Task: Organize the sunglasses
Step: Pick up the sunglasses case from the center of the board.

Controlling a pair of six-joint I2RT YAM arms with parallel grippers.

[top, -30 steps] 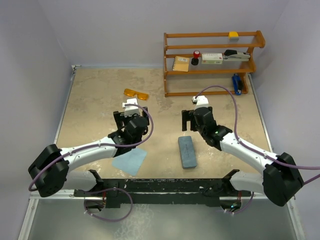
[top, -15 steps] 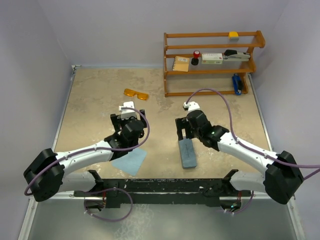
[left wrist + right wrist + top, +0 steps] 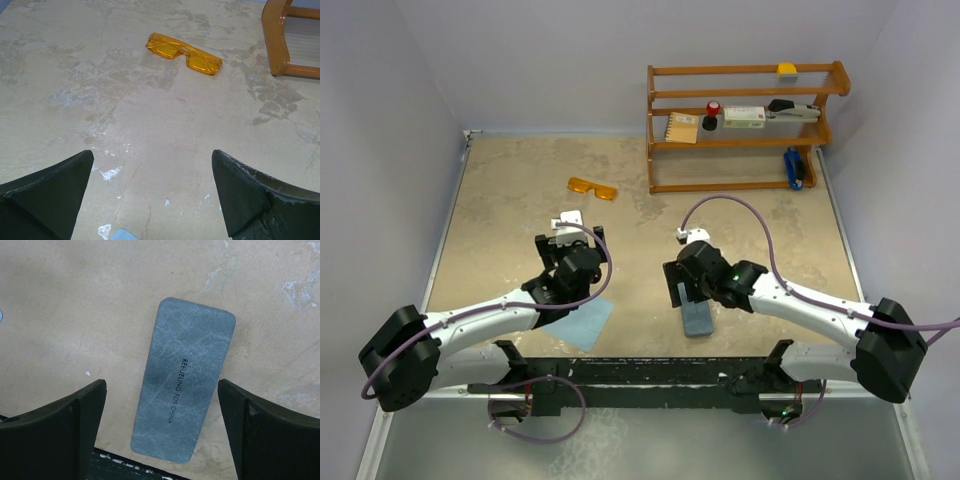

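Lying closed — case [image 3: 183, 385] w/ sunglasses [image 3: 183, 52] outside

The left arm [image 3: 485, 316] and right arm [image 3: 810, 300] have white links between bulky black joints, a looping purple cable [image 3: 724, 197] each, and dark wedge-shaped fingers [image 3: 45, 192].

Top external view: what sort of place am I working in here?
Probably a mock desk inside a lab test cell: plain lilac walls box in a stone-look tabletop, and a wooden rack holds office supplies.
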